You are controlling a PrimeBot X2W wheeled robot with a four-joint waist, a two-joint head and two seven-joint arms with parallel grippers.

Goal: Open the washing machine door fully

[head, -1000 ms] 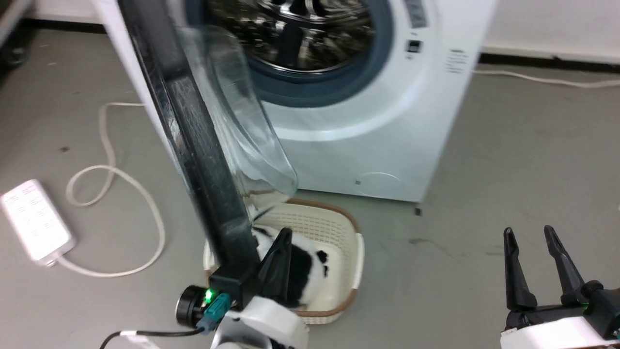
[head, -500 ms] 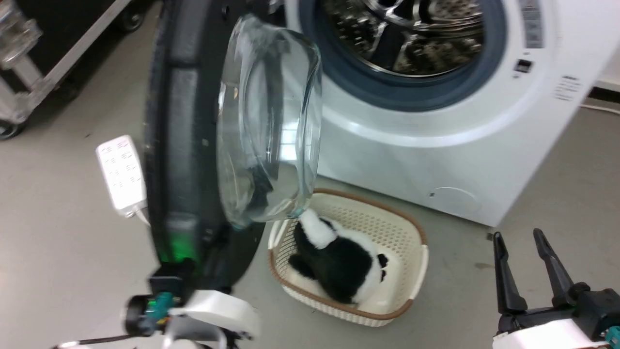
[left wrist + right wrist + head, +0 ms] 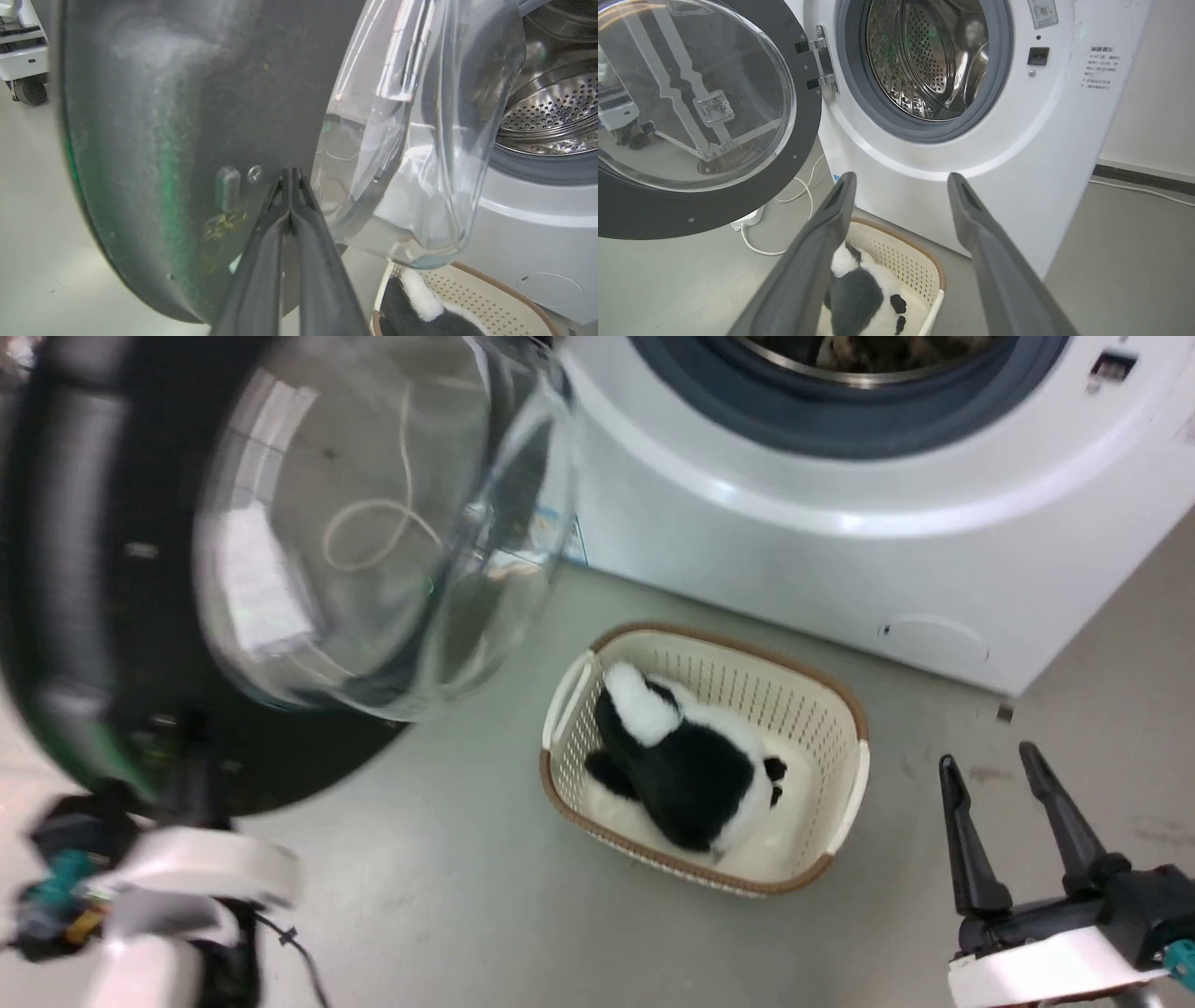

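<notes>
Item 1, the washing machine door [image 3: 691, 112]: it stands swung well clear of the washing machine [image 3: 971, 163], hung from a metal hinge [image 3: 822, 60] at the side of the machine's opening. The glass bowl on its inner face points away from the machine's front panel. The opening is fully uncovered, and in the right wrist view the steel drum [image 3: 924, 56] and the grey rubber ring [image 3: 1001, 93] around it show inside the machine. In the head view the door is blurred.

Item 2, the left gripper [image 3: 290, 173]: its two fingers are pressed together with no gap and nothing between them. The tips lie against the door's black inner rim, just beside the edge of the glass bowl, on the door's side away from the machine. Firm contact cannot be confirmed.

Item 3, the right gripper [image 3: 988, 756]: its fingers are spread and empty. It is well apart from the machine's front, out beyond the lower corner on the side away from the hinge, and it touches nothing.

Item 4, on the floor just in front of the machine: a cream basket [image 3: 850, 709] with a brown rim, holding a black and white plush toy [image 3: 691, 765]. A white cable [image 3: 803, 186] lies on the floor beside the machine's hinge side
</notes>
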